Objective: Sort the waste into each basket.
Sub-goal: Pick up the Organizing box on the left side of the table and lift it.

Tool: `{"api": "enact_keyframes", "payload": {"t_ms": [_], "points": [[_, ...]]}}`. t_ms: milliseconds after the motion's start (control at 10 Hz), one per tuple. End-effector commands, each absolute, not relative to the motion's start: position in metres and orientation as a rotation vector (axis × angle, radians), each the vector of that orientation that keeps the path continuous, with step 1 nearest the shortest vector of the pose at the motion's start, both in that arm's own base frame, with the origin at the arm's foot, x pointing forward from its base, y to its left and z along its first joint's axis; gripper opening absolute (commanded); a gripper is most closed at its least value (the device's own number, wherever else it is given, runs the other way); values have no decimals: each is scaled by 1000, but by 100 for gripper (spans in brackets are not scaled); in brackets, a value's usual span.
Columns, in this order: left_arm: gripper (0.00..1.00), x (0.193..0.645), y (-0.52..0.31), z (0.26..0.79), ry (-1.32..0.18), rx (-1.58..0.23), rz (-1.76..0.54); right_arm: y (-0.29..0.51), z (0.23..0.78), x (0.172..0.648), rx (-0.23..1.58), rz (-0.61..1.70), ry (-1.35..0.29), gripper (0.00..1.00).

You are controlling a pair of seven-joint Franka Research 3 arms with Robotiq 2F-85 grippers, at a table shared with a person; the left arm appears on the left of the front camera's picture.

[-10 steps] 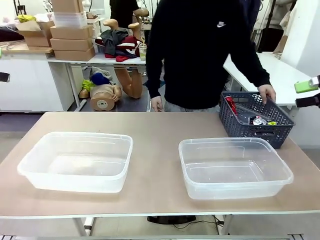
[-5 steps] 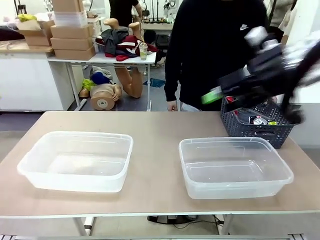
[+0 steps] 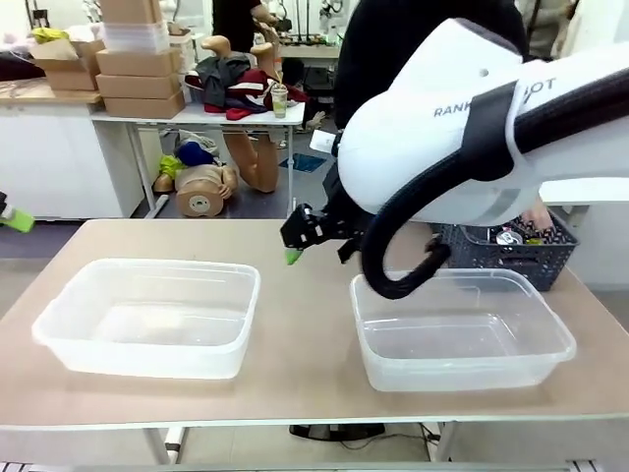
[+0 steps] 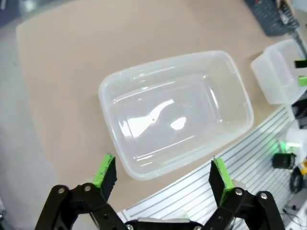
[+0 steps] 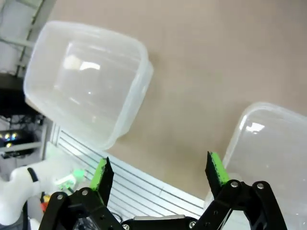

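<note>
From my station I see the right arm [image 3: 442, 128] reaching in from the right and across the middle of the table [image 3: 305, 334], its white bulk covering much of the far side. The right gripper [image 5: 159, 170] hangs above the bare strip of table between the 2 clear tubs. Its 2 green-padded fingers [image 5: 102, 173] stand wide apart with nothing between them. The left tub [image 3: 147, 315] sits near the front left of the table and the right tub [image 3: 462, 339] near the front right, well apart from each other. The left gripper [image 4: 163, 173] hangs high above the near rim of the left tub, and its jaws are also spread wide and hold nothing. The waste I can make out is 1 can [image 3: 508, 237], its silvery top showing inside the dark lattice basket [image 3: 531, 261]. That basket stands at the far right of the table, just behind the right tub, and is partly hidden by the right arm. A person [image 3: 393, 49] in a dark top stands at the far side, behind that arm.
</note>
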State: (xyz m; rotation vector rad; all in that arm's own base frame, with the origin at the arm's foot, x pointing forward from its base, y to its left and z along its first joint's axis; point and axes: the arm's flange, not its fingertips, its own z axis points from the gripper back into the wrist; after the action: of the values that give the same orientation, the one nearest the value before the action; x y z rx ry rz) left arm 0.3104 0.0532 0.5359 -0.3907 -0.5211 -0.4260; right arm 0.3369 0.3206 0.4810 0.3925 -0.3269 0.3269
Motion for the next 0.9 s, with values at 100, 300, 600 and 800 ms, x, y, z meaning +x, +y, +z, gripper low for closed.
{"api": "enact_keyframes", "payload": {"t_ms": [100,300,600,800], "points": [[100,292,71,543,-532,-373,-429,321,481,337,393,327,-327,100],[100,324,55,523,-543,-368,-388,361,465,344,289,137,-232,100],[100,363,42,456,-321,-319,-432,454,427,390,294,38,-142,100],[100,378,35,417,-218,-314,-543,481,399,411,191,-64,-102,100]]}}
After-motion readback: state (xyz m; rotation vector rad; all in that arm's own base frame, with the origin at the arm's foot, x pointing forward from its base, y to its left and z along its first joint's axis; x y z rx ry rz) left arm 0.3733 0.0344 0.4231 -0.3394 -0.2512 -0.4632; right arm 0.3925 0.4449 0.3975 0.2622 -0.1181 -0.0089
